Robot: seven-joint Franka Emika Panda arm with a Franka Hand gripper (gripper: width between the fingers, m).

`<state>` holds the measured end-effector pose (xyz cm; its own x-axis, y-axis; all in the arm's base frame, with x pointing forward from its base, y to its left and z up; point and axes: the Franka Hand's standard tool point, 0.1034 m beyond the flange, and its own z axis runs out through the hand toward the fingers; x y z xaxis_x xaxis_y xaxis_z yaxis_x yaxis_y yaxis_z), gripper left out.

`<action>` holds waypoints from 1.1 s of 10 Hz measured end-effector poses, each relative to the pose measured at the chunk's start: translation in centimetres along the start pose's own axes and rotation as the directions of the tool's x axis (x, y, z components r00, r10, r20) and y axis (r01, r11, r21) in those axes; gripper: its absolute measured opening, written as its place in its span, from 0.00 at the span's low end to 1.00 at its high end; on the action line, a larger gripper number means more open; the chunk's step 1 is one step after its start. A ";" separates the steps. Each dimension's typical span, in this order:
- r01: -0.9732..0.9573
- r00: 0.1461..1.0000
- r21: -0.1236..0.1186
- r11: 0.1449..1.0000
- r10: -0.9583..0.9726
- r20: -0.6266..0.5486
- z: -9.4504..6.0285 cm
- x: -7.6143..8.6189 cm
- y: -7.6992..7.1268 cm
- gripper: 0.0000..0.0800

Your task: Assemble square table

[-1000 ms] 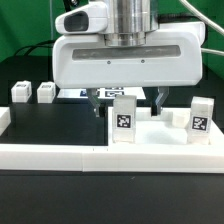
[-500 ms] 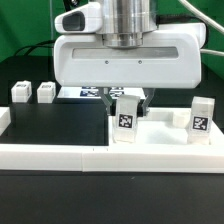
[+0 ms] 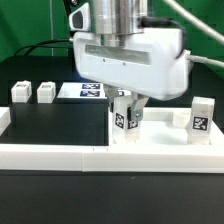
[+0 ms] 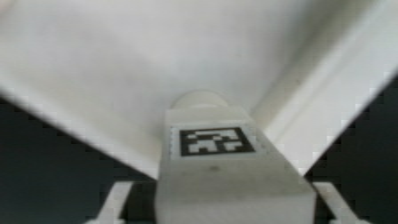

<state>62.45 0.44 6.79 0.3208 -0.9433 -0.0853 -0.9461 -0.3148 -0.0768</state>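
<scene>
- The tool point(image 3: 125, 105) is closed around one white tagged leg, called the held leg point(image 3: 124, 120) here. In the wrist view a finger point(image 4: 118, 200) sits on either side of the block, with no gap to be seen.
- The held leg is upright, with its tag facing the exterior camera. It's over the edge of the tabletop slab point(image 3: 165, 135) nearest the exterior view's left. Its base is resting on the slab.
- A second leg point(image 3: 200, 115) stands on the slab towards the exterior view's right, well apart from the held one.
- Two more legs point(image 3: 20, 92) point(image 3: 45, 92) are parked side by side on the black table point(image 3: 55, 125), far over on the exterior view's left, near the marker board point(image 3: 85, 90).
- The low white border wall point(image 3: 60, 157) runs along the front.
- Step in hand, by the look of it: the first leg has been grabbed and is being twisted in at its corner. The second leg looks attached already, so the job is well under way.
- Next move, as a guess: the leg needs to be let go of and left standing where it is.
- The second leg should be given room.
</scene>
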 end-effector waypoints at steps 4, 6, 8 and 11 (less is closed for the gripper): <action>-0.276 0.960 -0.010 0.961 0.276 0.047 -0.1 0.1 0.0 0.36; -0.235 0.971 -0.008 0.972 0.236 0.048 -0.1 0.1 0.1 0.49; -0.015 1.000 0.043 0.999 0.014 0.021 -0.5 0.7 -0.4 0.77; 0.378 0.926 0.065 0.923 -0.377 -0.033 -0.5 0.4 -0.2 0.81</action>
<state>62.72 0.08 7.30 0.6520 -0.7580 -0.0177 -0.7493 -0.6405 -0.1682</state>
